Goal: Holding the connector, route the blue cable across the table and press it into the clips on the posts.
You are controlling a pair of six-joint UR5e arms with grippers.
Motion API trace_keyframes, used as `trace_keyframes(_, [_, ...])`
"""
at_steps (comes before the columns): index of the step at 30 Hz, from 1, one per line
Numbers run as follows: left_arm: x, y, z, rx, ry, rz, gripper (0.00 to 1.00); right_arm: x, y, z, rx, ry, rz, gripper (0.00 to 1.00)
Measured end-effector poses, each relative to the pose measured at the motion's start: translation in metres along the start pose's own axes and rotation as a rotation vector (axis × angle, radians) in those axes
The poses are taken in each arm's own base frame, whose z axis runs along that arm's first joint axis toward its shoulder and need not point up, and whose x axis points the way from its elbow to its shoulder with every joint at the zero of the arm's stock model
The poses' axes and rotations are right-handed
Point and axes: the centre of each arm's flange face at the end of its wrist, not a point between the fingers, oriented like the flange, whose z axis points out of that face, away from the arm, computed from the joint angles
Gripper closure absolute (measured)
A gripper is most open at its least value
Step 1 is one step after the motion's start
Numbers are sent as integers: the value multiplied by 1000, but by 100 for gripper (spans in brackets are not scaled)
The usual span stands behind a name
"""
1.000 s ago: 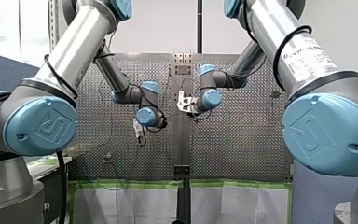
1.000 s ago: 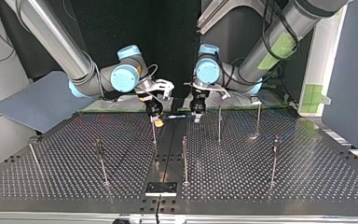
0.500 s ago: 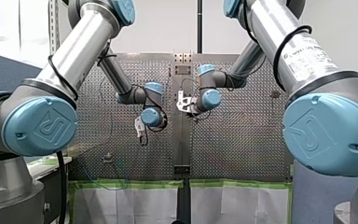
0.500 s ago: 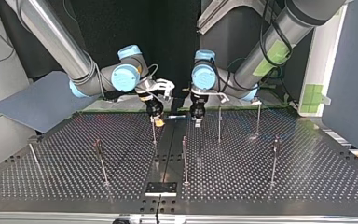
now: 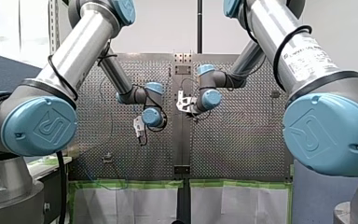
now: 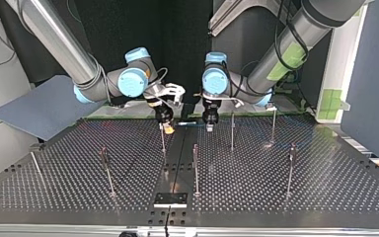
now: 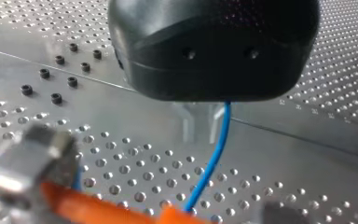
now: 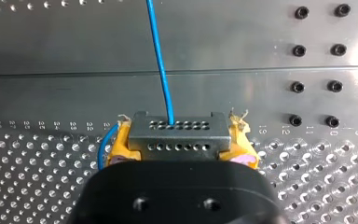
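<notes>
Since a second ago, your left claw (image 6: pixel 208 126) has slid a little closer to your right claw (image 6: pixel 167 128), which has stayed put. Your right claw pinches the grey plug (image 8: pixel 179 133) between its yellow pads (image 8: pixel 115 145). The blue wire (image 8: pixel 161 60) comes out of the plug and runs straight ahead of that claw, over to your left claw. You cannot tell from here if your left claw is spread or squeezing the wire. Both claws hang low over the table (image 6: pixel 276 182). A thin post (image 6: pixel 163 143) stands near your right claw.
</notes>
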Motion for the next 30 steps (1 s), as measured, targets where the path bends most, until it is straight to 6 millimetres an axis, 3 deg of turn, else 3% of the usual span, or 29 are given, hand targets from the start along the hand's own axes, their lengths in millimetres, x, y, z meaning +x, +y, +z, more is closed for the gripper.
trace_keyframes(12, [-2,5,-5,-66,13,14,100,0,0,0,0,0,0,100])
trace_keyframes(18, [-19,1,-9,-65,-11,7,100,3,2,0,-2,3,-2,100])
trace_keyframes(30, [-62,-14,-37,-60,-39,13,100,55,-10,-20,15,75,6,100])
